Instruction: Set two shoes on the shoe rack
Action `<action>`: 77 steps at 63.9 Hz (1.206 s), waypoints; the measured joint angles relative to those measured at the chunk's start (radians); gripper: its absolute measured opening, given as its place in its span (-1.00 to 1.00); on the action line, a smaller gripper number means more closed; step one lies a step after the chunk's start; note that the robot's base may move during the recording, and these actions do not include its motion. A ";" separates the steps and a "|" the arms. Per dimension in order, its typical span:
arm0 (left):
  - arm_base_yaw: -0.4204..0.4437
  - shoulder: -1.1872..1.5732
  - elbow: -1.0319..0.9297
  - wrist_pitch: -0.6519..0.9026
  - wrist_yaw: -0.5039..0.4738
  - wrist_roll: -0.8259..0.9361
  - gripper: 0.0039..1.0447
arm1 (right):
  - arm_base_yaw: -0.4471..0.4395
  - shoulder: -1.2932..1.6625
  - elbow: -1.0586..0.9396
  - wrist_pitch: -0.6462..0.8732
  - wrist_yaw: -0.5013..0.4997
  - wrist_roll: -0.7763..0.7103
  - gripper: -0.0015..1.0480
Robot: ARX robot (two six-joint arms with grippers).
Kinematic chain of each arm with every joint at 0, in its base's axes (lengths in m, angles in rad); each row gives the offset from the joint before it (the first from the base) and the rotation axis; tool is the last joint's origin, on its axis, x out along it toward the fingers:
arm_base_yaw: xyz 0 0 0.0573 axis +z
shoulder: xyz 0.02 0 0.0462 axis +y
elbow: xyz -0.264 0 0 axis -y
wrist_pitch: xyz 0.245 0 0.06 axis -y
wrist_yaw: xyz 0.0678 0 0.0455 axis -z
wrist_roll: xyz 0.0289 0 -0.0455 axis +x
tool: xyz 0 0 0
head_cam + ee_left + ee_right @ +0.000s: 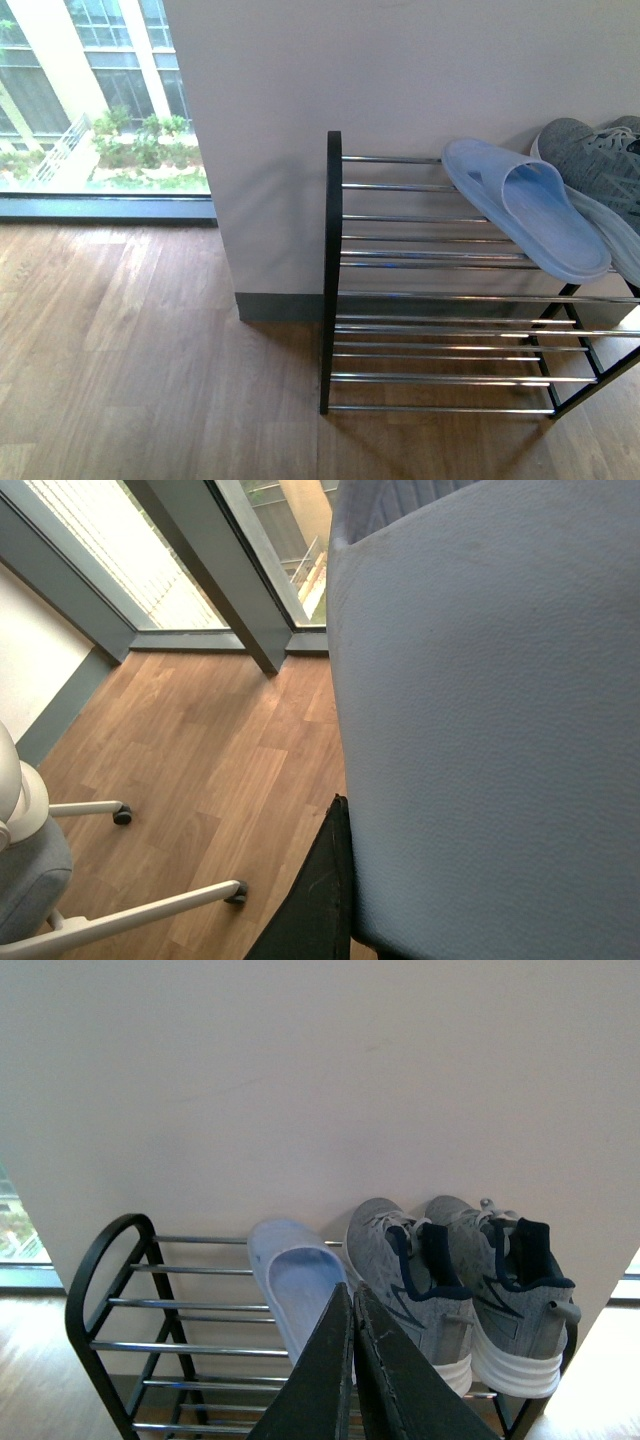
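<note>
Both shoes sit on the rack; soft knit, light, best pinched at the heel collar; right claw closed, empty; left claw closed.

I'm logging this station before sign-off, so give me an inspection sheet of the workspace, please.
Surface: shoe rack, chrome rods, standing on wood floor.
Job's things: two shoes side by side on the top tier, toes to the wall.
Clutter: light blue slipper on the top tier beside them.
Grippers: right gripper fingers together, empty; left gripper fingers together.
Cables: nothing seen.
Surroundings: window; office chair.
</note>
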 joint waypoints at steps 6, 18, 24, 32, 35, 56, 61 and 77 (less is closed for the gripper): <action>0.000 0.000 0.000 0.000 0.000 0.000 -0.97 | 0.000 -0.024 0.000 -0.023 0.000 0.000 -0.97; 0.000 0.000 0.000 0.000 0.000 0.000 -0.97 | 0.000 -0.072 0.000 -0.073 0.000 0.000 -0.97; 0.000 0.000 0.000 0.000 0.000 0.000 -0.97 | 0.000 -0.160 0.000 -0.193 -0.003 0.000 -0.97; 0.000 0.000 0.000 0.000 0.000 0.000 -0.97 | 0.001 -0.242 0.000 -0.249 0.001 0.000 -0.97; 0.000 0.000 0.000 0.000 0.000 0.000 -0.97 | 0.001 -0.243 0.000 -0.250 0.001 0.000 -0.97; 0.000 0.000 0.000 0.000 0.000 0.000 -0.97 | 0.001 -0.246 0.000 -0.251 0.001 0.000 -0.60; 0.000 0.000 0.000 0.000 0.000 0.000 -0.97 | 0.001 -0.246 0.000 -0.250 0.001 0.000 -0.36; 0.001 0.000 0.000 0.000 -0.004 0.000 -0.97 | 0.001 -0.246 0.000 -0.251 -0.003 0.000 0.40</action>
